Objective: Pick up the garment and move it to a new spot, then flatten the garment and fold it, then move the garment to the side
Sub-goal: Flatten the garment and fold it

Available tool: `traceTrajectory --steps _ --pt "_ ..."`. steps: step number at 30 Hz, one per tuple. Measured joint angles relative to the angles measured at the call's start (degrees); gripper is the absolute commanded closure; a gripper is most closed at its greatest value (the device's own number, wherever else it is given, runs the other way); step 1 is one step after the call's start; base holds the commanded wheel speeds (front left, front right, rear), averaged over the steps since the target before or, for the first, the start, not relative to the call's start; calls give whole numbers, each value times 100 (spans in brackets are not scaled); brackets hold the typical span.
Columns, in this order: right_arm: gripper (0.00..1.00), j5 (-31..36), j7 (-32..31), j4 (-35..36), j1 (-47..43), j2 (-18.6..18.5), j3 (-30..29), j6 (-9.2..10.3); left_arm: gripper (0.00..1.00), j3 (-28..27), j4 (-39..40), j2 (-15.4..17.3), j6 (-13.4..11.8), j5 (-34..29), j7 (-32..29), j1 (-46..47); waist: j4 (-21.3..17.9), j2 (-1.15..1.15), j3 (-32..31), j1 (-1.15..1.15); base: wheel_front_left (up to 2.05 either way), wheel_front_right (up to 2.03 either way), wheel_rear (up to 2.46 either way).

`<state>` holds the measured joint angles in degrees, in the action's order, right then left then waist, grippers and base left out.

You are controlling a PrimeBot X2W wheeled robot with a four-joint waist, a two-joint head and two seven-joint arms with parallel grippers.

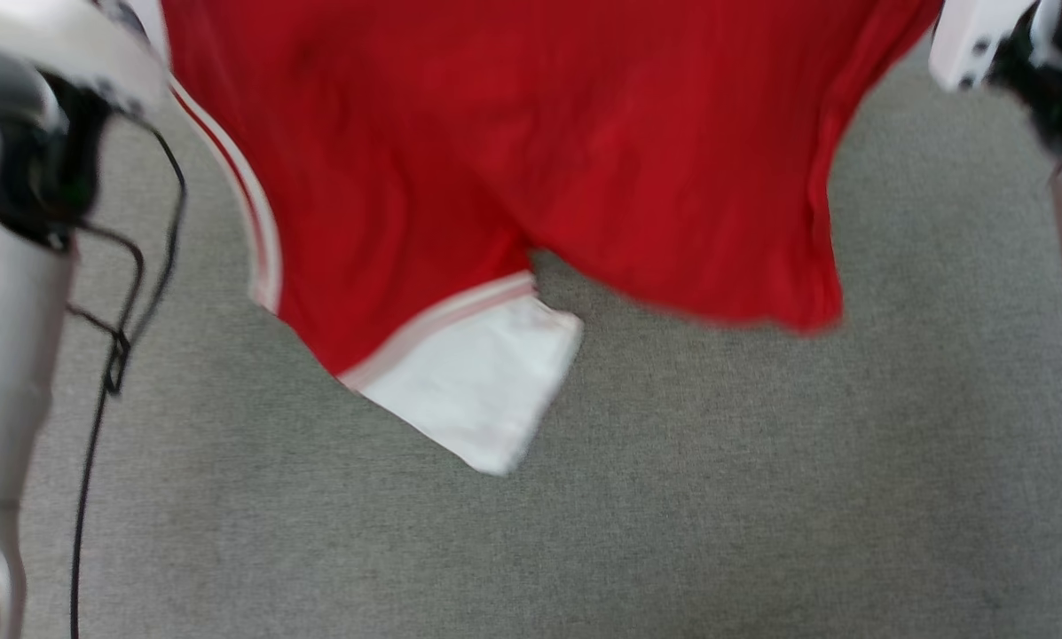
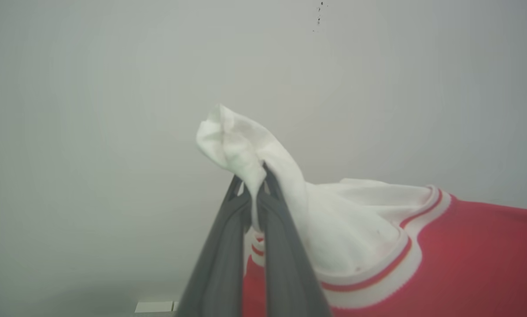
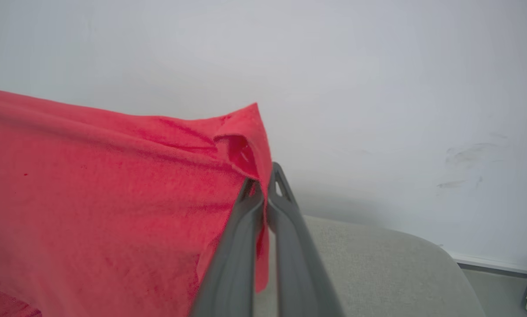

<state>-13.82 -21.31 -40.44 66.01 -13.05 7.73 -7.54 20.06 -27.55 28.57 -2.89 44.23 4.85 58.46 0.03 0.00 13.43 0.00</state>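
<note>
The left gripper [image 2: 253, 187] is clamped on a white sleeve [image 2: 241, 141]. The garment [image 1: 513, 142] hangs spread wide above the grey surface [image 1: 717, 497]. The right gripper [image 3: 263, 187] pinches a red corner, likely so the cloth settles flat once lowered.

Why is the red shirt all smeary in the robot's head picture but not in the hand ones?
Head view: the shirt is streaky along its edges, probably motion blur. Left wrist view: the left gripper, pinching the shirt's white part, looks crisp in soft, even light. Right wrist view: the right gripper and the red corner it holds are sharp too.
</note>
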Motion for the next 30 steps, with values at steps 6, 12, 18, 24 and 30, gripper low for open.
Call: traceTrajectory --steps 6,12,18,24,30 --pt "100 556 434 -90 984 215 -614 -1 100 -45 -737 -41 280 -129 187 1411 -108 0 403 0 0 0 0" --pt "100 937 714 -108 1923 387 -1036 -2 100 -114 -1243 82 438 -243 286 2580 -164 0 950 0 0 0 0" --pt "100 1238 818 -33 2607 534 -1272 -3 100 -102 -1591 229 630 -375 348 3554 -211 0 1614 1 0 0 0" --pt "100 1434 860 -53 2822 700 -1408 -3 100 -30 -2091 211 802 -417 479 3970 -239 0 2248 1 0 0 0" --pt "100 1501 895 -269 2743 806 -1406 -2 100 43 -2703 76 975 -230 532 3960 -223 0 2616 1 0 0 0"
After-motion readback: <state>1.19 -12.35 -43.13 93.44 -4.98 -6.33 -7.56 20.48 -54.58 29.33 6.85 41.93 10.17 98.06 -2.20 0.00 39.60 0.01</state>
